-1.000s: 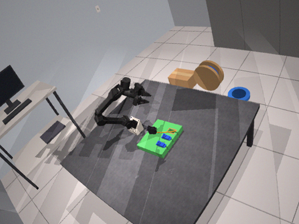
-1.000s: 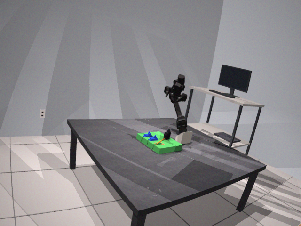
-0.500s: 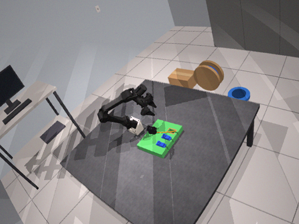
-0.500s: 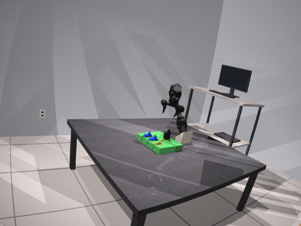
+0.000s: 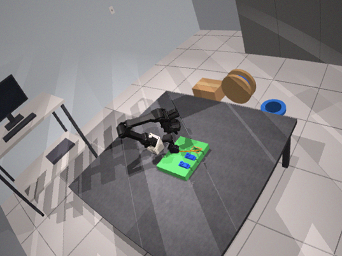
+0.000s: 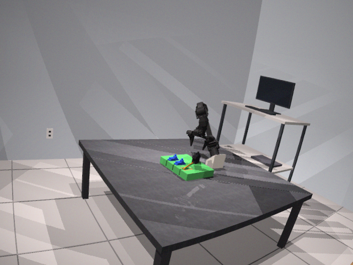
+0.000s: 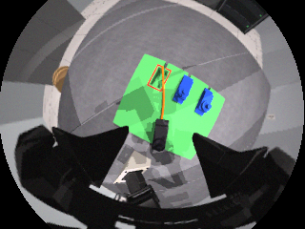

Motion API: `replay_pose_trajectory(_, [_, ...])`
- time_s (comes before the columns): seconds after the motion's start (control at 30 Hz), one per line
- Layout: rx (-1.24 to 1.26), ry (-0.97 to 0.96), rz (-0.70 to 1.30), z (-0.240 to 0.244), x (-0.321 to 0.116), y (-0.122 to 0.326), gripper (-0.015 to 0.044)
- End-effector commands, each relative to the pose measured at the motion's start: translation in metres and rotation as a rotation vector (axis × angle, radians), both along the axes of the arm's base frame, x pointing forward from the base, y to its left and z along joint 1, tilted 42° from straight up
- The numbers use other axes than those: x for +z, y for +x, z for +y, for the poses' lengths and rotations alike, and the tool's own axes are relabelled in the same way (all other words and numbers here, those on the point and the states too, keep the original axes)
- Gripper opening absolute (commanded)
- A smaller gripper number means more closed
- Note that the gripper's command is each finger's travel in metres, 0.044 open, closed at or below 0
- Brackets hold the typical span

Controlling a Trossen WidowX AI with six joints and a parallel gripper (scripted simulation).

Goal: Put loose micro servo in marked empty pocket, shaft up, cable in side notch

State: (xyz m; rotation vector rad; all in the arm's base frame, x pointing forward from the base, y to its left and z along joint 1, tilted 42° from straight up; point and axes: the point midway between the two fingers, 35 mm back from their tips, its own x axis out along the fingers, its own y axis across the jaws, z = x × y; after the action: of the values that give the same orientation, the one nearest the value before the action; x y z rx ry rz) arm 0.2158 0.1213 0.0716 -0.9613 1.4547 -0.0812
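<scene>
The loose black servo (image 5: pixel 173 148) (image 6: pixel 196 157) (image 7: pixel 160 135) rests on the green deck (image 5: pixel 170 166) (image 6: pixel 199 174) (image 7: pixel 181 143), near the edge by the arm's base. Its orange cable (image 5: pixel 186 151) (image 6: pixel 188 165) (image 7: pixel 163 102) runs across the deck to the pocket. The pocket's orange-red outline (image 5: pixel 198 147) (image 7: pixel 153 75) surrounds an opening with no servo in it. The gripper (image 6: pixel 197 147) (image 7: pixel 161 132) is open and empty, pointing down above the black servo. In the wrist view the servo shows between the two fingertips, with a gap to each. Its ears and exact tilt cannot be made out.
Two blue servos (image 5: pixel 189 156) (image 5: pixel 183 165) (image 7: pixel 183 89) (image 7: pixel 204 101) sit in the deck beside the marked pocket. A cream block (image 5: pixel 154 143) (image 6: pixel 215 161) (image 7: pixel 133 167) stands by the arm's base, close to the deck. The dark table (image 5: pixel 165 220) (image 6: pixel 142 182) carries them.
</scene>
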Motion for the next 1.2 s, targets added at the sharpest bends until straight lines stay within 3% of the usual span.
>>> replay_pose_trajectory(0.0, [-0.116, -0.063, 0.060, -0.022, -0.010, -0.011, 0.0440])
replay_pose_trajectory(1.13, [-0.134, -0.075, 0.067, -0.057, -0.045, -0.009, 0.0440])
replay_pose_trajectory(1.17, [-0.134, -0.075, 0.067, -0.057, -0.045, -0.009, 0.0414])
